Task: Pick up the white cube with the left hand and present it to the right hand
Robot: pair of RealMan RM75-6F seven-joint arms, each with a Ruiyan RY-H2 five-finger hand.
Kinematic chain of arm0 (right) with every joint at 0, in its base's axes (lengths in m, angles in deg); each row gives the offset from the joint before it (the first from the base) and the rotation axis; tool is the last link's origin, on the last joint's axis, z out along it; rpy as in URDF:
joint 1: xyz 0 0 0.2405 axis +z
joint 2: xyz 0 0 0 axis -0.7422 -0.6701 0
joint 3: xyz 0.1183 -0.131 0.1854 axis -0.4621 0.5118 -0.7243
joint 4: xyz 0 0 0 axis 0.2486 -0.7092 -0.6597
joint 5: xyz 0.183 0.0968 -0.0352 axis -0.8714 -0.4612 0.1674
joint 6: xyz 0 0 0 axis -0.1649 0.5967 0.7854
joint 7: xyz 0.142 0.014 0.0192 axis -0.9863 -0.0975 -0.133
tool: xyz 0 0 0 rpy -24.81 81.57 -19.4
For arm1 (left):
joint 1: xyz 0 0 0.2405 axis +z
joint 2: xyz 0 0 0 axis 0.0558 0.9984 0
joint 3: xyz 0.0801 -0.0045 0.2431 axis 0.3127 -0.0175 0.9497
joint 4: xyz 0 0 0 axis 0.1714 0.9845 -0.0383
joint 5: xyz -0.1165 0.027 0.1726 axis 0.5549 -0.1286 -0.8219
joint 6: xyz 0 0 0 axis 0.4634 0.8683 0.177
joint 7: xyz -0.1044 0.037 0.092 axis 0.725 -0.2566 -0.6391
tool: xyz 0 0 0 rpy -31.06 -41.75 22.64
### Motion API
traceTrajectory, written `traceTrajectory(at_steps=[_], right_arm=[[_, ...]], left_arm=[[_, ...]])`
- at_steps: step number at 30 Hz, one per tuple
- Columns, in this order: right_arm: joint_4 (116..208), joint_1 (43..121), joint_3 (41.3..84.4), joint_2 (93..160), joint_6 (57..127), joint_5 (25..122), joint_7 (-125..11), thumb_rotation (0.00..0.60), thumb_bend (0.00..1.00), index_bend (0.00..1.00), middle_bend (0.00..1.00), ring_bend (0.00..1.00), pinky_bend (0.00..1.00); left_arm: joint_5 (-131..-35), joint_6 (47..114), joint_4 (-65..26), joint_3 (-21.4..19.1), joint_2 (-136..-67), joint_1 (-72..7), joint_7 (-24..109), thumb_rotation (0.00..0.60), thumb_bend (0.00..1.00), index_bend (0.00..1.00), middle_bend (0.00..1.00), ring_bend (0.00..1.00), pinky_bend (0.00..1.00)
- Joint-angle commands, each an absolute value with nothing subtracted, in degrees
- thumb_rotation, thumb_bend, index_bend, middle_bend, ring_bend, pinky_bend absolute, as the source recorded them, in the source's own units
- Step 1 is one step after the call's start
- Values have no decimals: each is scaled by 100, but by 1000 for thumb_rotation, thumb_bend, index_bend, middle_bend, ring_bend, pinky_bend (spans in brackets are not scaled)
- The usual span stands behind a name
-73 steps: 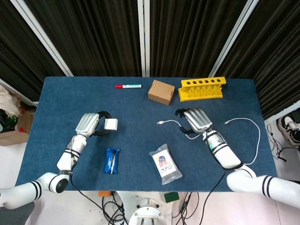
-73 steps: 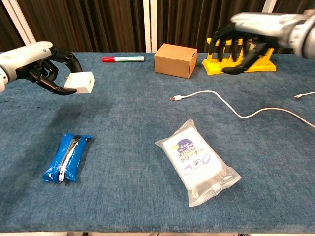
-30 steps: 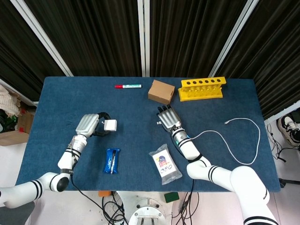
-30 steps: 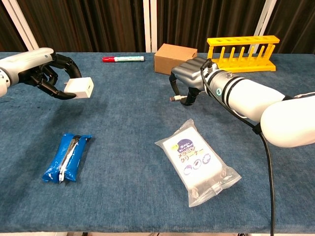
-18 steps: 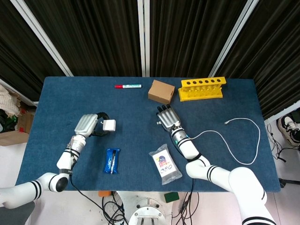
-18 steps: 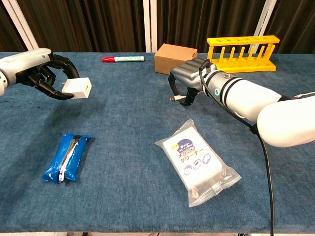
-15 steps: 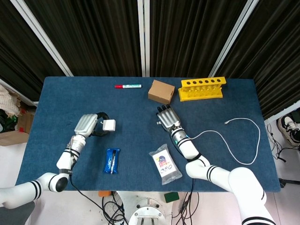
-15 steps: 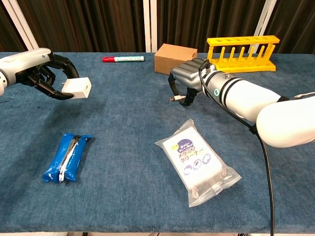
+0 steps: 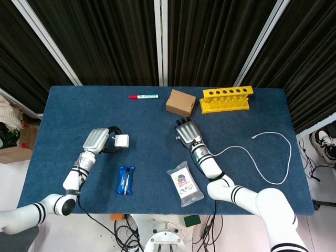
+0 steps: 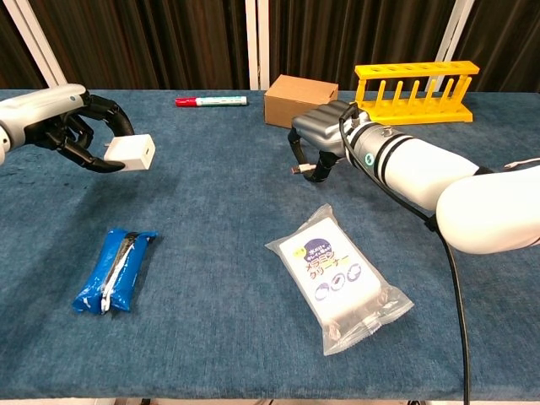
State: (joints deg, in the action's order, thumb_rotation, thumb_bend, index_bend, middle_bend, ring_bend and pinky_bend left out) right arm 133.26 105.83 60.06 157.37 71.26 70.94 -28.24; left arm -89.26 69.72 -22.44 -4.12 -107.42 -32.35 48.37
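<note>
Left hand (image 10: 72, 126) pinches the cube (image 10: 131, 152) clear of the table's (image 10: 219, 211) left edge, ready to present. Right hand (image 10: 325, 135) waits mid-table, fingers curled around the white cable's plug end.

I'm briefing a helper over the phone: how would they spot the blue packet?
On the blue table, look near the front edge on the left hand's side. The blue packet lies flat there, below the held white cube; it alone is a shiny blue wrapper.

red marker (image 9: 143, 96), cardboard box (image 9: 180, 103), yellow rack (image 9: 227, 98), blue packet (image 9: 125, 180), wipes pack (image 9: 185, 183)
</note>
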Motion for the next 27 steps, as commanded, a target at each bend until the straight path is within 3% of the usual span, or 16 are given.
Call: traceTrajectory(at_steps=[1,12,18,21,27], right_arm=[[13318,10577,5987,15744,7105,7061,-2753,600,449,604,263,177,224],[13593,10458,5952,15621,7486,7345,-2895,600,496,643,311,194,225],[14338,10260,5924,15191,7994,7667,-3085,600,523,645,468,355,299],[14673,10172,5890,14971,8148,7723,-3099,600,591,645,541,440,340],[15175,10053,5875,14635,8228,7679,-2955,600,668,644,590,503,365]], left_arm=[[-8923,6972,-2244,-412,-10742,-3232,4836,600,360,610,548,778,1000],[-8898,6989,-2330,-442,-10681,-3246,4744,600,361,610,547,778,1000],[-8844,6979,-2467,-510,-10578,-3316,4563,600,361,610,546,778,1000],[-8793,6963,-2558,-559,-10543,-3365,4477,600,360,610,545,778,1000],[-8663,6898,-2667,-618,-10511,-3469,4275,600,361,611,544,778,1000]])
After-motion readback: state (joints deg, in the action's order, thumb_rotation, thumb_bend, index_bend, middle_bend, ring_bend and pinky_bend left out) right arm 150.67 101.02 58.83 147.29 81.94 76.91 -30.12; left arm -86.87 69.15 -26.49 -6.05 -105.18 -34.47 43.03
